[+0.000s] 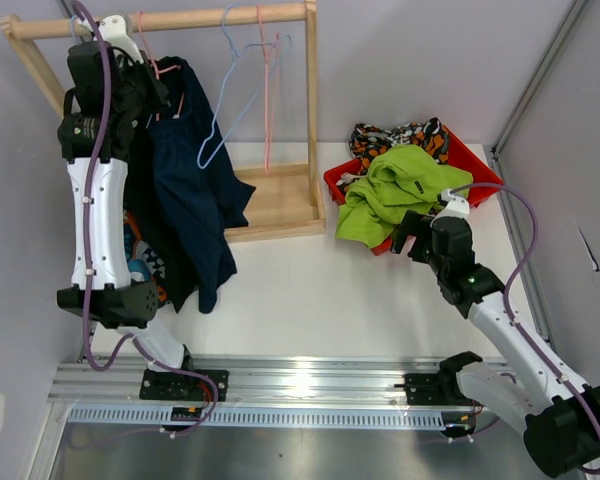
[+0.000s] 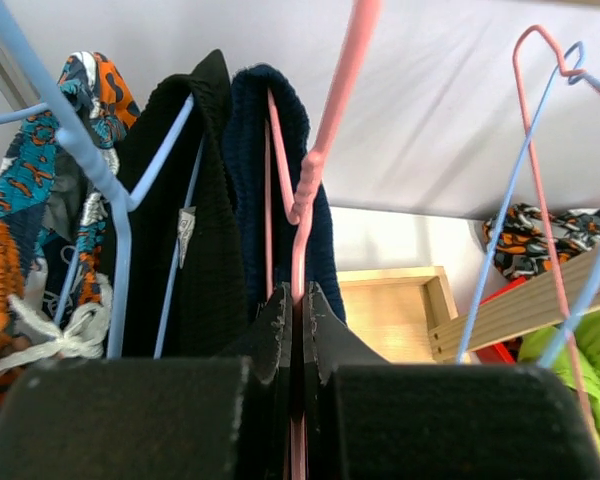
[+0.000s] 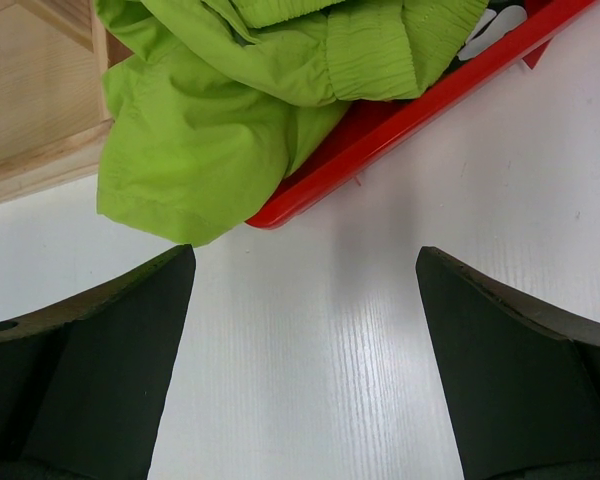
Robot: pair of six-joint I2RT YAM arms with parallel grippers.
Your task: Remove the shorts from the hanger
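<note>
From above, the left claw (image 1: pixel 140 55) is up at the round top bar of the light wooden clothes rack (image 1: pixel 280 200). The dark navy cloth shorts (image 1: pixel 195 190) hang there. On the right, the lime green cloth shorts (image 1: pixel 395 190) and the orange, black and white camouflage shorts (image 1: pixel 400 135) lie in the flat red plastic tray (image 1: pixel 475 160) on the white table (image 1: pixel 310 290).

The left wrist view shows the left claw pinched tight on the thin pink wire hanger (image 2: pixel 325 120). The navy shorts hang over pink wire just behind. Black cloth shorts (image 2: pixel 205 200) and blue, orange and white patterned shorts (image 2: pixel 20 190) hang beside them.

In the right wrist view, the right claw (image 3: pixel 305 260) is spread wide above the table, holding nothing.
</note>
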